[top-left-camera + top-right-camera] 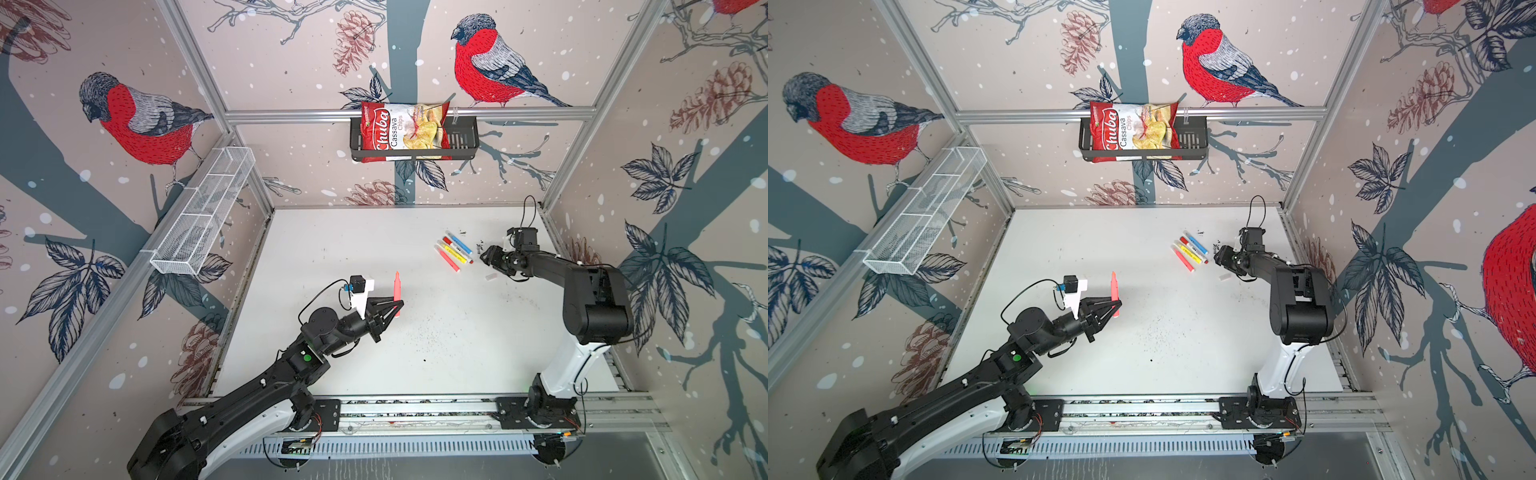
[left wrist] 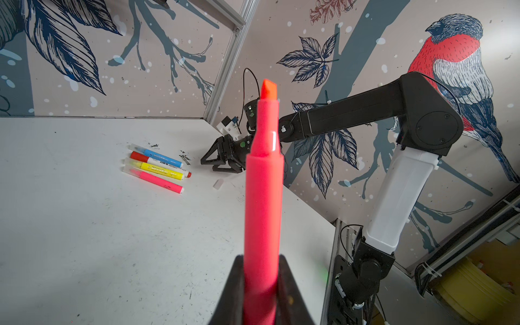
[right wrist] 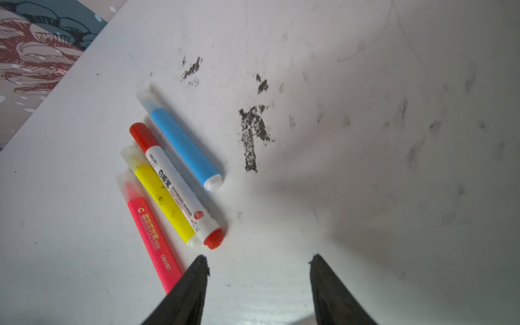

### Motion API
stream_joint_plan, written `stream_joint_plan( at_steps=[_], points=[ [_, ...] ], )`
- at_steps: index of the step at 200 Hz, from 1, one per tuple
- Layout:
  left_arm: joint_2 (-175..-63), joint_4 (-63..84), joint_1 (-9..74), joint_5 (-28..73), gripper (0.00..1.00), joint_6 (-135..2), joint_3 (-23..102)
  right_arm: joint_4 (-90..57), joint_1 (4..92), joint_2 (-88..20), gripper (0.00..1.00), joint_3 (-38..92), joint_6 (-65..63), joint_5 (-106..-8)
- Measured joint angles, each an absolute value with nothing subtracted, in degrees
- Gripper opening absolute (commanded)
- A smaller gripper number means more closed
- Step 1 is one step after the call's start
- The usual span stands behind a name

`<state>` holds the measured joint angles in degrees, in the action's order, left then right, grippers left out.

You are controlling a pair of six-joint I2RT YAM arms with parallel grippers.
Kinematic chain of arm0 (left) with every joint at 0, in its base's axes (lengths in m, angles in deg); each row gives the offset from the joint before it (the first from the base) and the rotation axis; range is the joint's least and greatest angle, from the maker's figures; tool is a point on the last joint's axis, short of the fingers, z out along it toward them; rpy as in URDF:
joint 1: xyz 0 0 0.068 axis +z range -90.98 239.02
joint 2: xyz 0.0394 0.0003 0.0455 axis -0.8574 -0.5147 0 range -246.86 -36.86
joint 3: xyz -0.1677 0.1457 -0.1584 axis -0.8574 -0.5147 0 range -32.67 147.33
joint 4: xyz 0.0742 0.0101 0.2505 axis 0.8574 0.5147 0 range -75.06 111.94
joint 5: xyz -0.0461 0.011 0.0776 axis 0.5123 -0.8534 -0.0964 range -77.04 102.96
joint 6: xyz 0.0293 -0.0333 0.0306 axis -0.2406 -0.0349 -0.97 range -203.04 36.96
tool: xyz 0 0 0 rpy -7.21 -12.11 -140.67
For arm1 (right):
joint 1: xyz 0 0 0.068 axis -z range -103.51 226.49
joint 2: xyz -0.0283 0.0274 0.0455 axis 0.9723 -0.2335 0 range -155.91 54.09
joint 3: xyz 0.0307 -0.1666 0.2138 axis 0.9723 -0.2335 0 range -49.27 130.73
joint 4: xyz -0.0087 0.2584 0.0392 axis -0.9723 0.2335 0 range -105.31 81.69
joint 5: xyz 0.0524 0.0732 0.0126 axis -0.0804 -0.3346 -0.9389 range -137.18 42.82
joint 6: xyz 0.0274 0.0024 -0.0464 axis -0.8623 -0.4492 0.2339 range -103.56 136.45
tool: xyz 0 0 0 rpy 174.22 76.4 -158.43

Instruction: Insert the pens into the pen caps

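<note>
An uncapped pink pen (image 1: 397, 286) is pinched by the left hand (image 1: 397, 306) above the bench (image 1: 332, 257). The right hand (image 3: 259, 259) is spread and empty beside four capped pens (image 1: 455, 252). A loose cap (image 1: 491, 276) is seen near it.

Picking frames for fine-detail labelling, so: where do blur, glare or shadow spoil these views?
Left wrist view: the held pink pen goes soft near the left gripper, with a white glint on its neck. Right wrist view: part of the table lies in shadow; the right gripper is dark and featureless. Both top views: the loose cap barely shows against white.
</note>
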<state>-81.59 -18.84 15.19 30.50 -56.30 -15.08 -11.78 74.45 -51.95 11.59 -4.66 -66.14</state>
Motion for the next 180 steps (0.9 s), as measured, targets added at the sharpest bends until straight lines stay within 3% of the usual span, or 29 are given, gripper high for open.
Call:
stream_joint_plan(
  at_steps=[180],
  points=[
    [-81.1,-18.4,15.2,29.4,0.00,-56.5,-15.4,-14.4,72.4,-46.6,0.57,2.1,-3.1,-64.1]
  ],
)
